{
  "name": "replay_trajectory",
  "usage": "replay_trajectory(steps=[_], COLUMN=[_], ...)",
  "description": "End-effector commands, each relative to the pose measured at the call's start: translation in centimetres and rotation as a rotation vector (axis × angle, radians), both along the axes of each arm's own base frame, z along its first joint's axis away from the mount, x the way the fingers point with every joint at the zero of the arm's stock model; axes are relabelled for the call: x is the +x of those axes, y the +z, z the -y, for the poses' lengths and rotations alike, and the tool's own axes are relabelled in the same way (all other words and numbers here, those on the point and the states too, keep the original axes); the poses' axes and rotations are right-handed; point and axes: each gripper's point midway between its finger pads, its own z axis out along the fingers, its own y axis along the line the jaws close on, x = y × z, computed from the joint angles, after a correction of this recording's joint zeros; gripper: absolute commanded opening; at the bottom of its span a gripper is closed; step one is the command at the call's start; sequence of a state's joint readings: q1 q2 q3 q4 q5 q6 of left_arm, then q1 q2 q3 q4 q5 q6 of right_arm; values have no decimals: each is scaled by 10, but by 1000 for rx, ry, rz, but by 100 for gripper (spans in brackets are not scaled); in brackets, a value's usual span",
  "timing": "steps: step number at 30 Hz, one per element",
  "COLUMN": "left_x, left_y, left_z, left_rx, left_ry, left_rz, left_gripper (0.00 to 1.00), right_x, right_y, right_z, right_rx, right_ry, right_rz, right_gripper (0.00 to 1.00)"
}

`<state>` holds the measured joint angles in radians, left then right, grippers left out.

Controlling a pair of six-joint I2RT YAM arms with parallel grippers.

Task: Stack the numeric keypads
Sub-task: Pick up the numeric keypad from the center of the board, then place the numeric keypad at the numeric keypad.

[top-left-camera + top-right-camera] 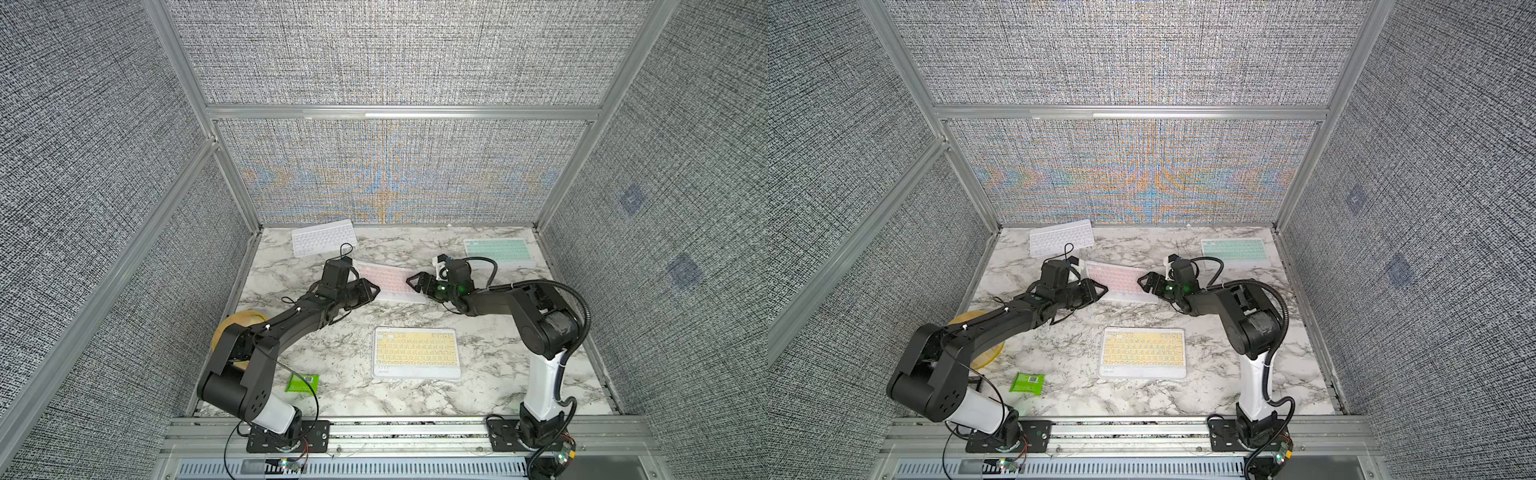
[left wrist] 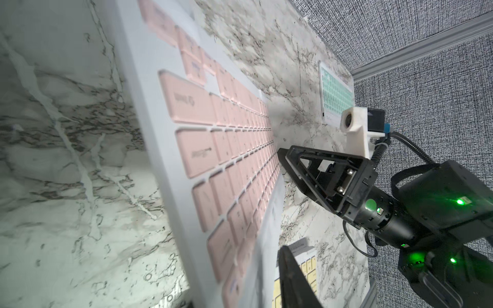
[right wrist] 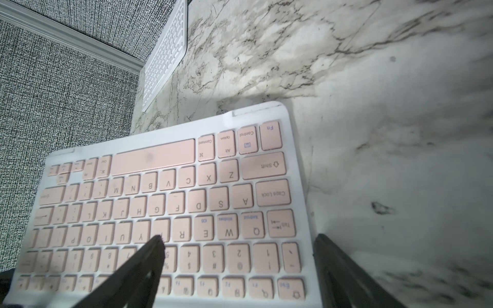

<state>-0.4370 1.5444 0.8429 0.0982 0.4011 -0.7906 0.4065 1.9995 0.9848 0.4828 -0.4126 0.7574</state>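
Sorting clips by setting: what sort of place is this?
Likely a robot test cell: grey woven panels in aluminium framing enclose a marble-patterned tabletop; the left arm and right arm are bolted to a front rail.

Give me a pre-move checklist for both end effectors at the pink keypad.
1. Opening of right end effector: ok, fingers wide apart at the end of the pink keypad.
2. Hold of left end effector on pink keypad: cannot tell.
3. Top of yellow keypad bare: ok.
4. Gap between green packet and yellow keypad: ok, apart.
5. Keypads gathered into one stack: not ok; white keypad and mint keypad lie apart at the back.
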Motion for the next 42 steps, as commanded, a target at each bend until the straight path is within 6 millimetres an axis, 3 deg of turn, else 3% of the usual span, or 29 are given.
replay_trajectory(steps=[1,4,7,13,15,18,21,29,35,42], left_x=[7,9,8,1,-2,-12,-24,-48,-69,-103], left_y=[14,17,22,42,53,68,77,91,73,57], left_z=[10,8,8,7,7,11,15,13,2,-3], left_rx=[-66,-70,-79,-133,-157,-207,-258,-385,-514,-554], left_ry=[-22,-10,-8,-23,-33,-78,-121,-129,-30,39], left_rz=[43,56,71,121,143,155,141,128,78,63], left_gripper=[26,21,18,14,14,13,9,2,0,0], right_x=[-47,-42,-32,-17,-20,-33,-51,-98,-127,-147], right_y=[-52,-39,-13,80,109,137,144,128,132,125], right_z=[17,15,17,39,49,63,78,109,128,133], right_rx=[-86,-48,15,77,49,-16,-89,-134,-106,-77], right_ry=[-16,-12,-11,7,3,-8,-26,-116,-208,-223], right_rz=[-287,-248,-166,99,173,226,222,142,132,117], right_gripper=[90,90,90,94,95,96,97,98,98,99])
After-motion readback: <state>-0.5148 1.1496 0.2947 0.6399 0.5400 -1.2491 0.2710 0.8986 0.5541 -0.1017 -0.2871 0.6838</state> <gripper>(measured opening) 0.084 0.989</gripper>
